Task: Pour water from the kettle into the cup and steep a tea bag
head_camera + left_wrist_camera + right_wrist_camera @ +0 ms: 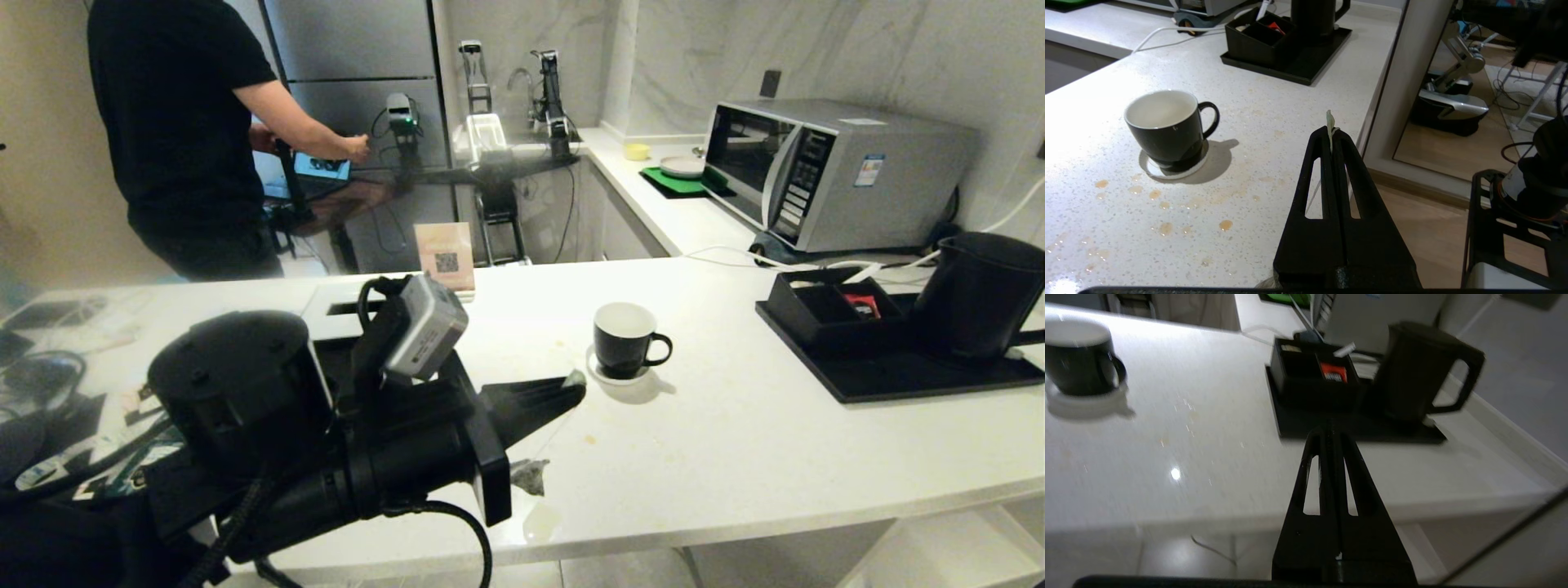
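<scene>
My left gripper (575, 384) (1329, 132) is shut on the tea bag's pale green tag (1329, 121), a little left of the cup. The string runs down from it to the mesh tea bag (529, 476), which sits low over the counter; I cannot tell if it touches. The black cup (624, 339) (1163, 130) (1079, 361) stands upright on its white saucer (1152, 171), with a white inside. At the right the tall black kettle (980, 294) (1419, 371) stands on a black tray (898, 376). My right gripper (1329, 433) is shut and empty, by the counter's front edge and pointing at the tray.
A black compartment box (824, 306) with sachets shares the tray. Tea-coloured drops (1167, 204) dot the counter near the cup. A microwave (824, 171) stands at the back right. A person (196, 139) stands behind the counter. A QR sign (445, 255) stands at the back.
</scene>
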Robot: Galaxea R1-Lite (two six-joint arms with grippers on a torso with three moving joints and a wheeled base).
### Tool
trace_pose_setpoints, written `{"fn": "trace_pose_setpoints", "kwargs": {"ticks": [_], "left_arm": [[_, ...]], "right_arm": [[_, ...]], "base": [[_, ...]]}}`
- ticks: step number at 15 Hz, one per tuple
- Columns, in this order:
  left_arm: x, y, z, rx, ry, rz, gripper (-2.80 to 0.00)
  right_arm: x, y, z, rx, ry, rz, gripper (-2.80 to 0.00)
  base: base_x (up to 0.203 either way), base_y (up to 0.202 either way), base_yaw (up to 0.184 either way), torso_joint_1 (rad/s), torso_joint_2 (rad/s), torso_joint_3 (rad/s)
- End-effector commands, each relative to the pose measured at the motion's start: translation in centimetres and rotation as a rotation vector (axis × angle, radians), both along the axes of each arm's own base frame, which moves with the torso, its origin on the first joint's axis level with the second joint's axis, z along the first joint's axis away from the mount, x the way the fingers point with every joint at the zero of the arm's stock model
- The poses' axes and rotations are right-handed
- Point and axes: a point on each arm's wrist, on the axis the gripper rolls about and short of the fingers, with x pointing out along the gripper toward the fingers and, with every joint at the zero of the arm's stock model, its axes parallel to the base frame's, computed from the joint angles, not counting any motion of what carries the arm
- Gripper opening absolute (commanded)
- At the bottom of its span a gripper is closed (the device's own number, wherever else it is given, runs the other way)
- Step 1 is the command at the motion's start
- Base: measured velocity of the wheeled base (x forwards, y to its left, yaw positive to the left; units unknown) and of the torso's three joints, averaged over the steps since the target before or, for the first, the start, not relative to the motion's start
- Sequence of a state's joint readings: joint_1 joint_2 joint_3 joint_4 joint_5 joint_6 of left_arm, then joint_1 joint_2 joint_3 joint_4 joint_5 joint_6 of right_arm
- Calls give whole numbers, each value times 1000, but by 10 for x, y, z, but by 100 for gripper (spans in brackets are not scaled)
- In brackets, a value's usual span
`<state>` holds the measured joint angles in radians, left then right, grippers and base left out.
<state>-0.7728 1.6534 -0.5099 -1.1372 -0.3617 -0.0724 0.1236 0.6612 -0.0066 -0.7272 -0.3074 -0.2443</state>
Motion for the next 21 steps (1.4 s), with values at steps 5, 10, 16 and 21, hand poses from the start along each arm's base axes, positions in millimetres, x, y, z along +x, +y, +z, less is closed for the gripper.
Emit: {"fn": "trace_pose_setpoints", "kwargs": {"ticks": [5, 10, 16, 21], "left_arm": [[1, -2, -5, 9, 13, -5, -280], [1, -3, -5, 10, 16, -5, -280], [-2, 1, -7, 17, 23, -1, -280], [-13, 13, -13, 37, 43, 10, -280]], "right_arm": [[-39, -6, -31, 16, 65, -49, -280], [-46, -3, -44, 163, 111, 100, -280], [-50, 0, -67, 174, 349, 244, -280], [-50, 0, -67, 184, 349, 246, -280]], "base": [[0, 0, 0, 0, 0, 0], [0, 0, 0, 0, 0, 0], [0, 0, 0, 0, 0, 0], [0, 0, 0, 0, 0, 0]]}}
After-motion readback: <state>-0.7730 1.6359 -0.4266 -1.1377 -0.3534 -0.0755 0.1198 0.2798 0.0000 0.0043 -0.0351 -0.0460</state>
